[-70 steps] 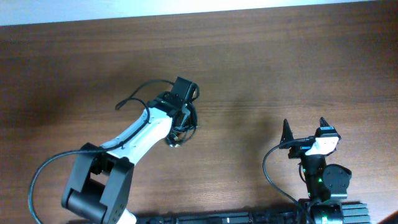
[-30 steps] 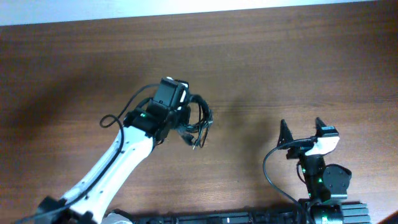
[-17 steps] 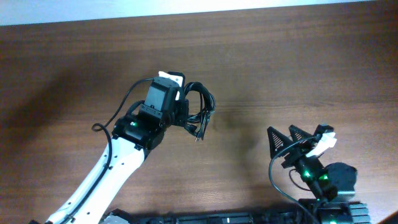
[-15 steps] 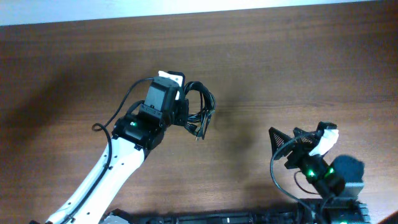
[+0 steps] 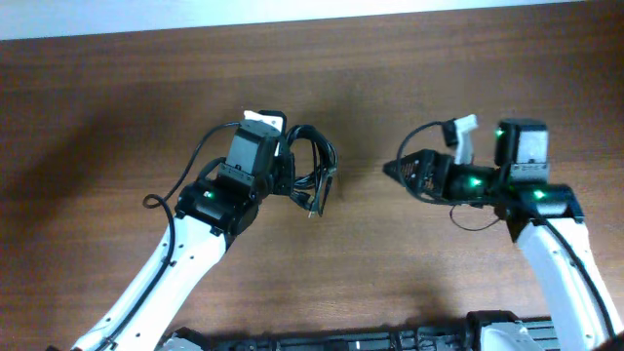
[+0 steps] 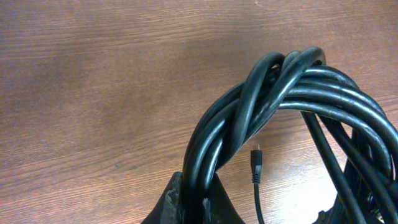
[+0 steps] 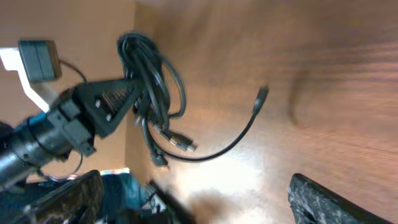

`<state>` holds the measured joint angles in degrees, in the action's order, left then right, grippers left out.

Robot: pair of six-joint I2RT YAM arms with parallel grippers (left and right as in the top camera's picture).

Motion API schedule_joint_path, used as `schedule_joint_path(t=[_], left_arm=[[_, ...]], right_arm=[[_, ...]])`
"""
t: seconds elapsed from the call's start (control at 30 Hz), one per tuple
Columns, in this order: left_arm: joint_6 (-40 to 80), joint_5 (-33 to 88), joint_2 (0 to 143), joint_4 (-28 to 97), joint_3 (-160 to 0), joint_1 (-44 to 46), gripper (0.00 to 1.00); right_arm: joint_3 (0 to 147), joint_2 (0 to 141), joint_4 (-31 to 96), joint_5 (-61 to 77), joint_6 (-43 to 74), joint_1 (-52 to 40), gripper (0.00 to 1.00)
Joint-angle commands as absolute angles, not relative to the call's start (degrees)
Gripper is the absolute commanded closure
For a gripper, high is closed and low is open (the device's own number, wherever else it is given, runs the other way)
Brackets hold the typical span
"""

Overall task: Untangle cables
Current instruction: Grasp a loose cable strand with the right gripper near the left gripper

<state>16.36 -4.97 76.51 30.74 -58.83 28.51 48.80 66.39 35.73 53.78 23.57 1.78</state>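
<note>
While the cables [image 5: 314,175] hang as one dark, twisted bundle much as they did half a second ago, the change is all to the right of them. The left gripper [image 5: 285,175], just left of the bundle, is clamped on several strands where they pass between its fingers [image 6: 194,198]. The loops arch away from that grip, and a loose plug end [image 6: 255,163] dangles below them, so the bundle looks lifted rather than lying flat.

The right gripper [image 5: 402,169] sat well below and to the right of the bundle a moment ago. It has swung up level with the cables and now points at them from the right, still apart from them. Its wrist view shows the jaws spread wide, the tangle [image 7: 152,87] ahead with one cord trailing out towards it.

I judge this to be the start of a two-handed pull: one arm anchors the knot and the other comes in for a free strand. No cord has been separated yet, so the task is at an early stage.

Under and all around the bundle lies a brown wood-grain table [image 5: 117,97]. Beyond the cables, at the far edge, runs a pale strip [image 5: 292,8]; I cannot tell what it is.
</note>
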Motion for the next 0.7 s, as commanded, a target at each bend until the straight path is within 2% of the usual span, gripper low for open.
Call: schedule_joint_path(t=[0.0, 0.1, 0.2, 0.33, 0.37, 0.53, 0.6, 0.67], left_arm=[[17.65, -6.00, 74.56, 30.24, -60.16, 28.32, 1.00], [25.50, -6.00, 73.30, 30.24, -60.16, 26.57, 1.00], [25.69, -5.78, 73.10, 30.41, -60.16, 25.23, 1.00], [26.68, -4.49, 73.08, 30.46, -60.16, 25.12, 1.00], [30.09, -4.25, 73.08, 30.46, -60.16, 25.12, 1.00], [30.55, -4.38, 73.10, 30.68, -60.16, 25.10, 1.00], [30.63, -4.21, 73.10, 30.63, -60.16, 25.12, 1.00], [30.59, -3.55, 73.10, 31.27, -60.16, 25.12, 1.00]], right_arm=[[49.41, 65.93, 35.68, 48.25, 22.74, -5.37, 0.08], [49.41, 65.89, 35.07, 35.92, 22.98, -13.54, 0.10], [49.41, 65.98, 30.76, 30.30, 23.18, -18.85, 0.10], [49.41, 67.05, 24.40, 29.23, 23.05, -23.00, 0.10], [49.41, 68.20, 22.09, 29.26, 22.70, -24.14, 0.11], [49.41, 74.17, 13.43, 29.30, 22.94, -29.43, 0.33], [49.41, 76.58, 8.12, 28.84, 22.92, -33.39, 0.37], [49.41, 78.65, 4.21, 25.50, 22.94, -35.38, 0.53]])
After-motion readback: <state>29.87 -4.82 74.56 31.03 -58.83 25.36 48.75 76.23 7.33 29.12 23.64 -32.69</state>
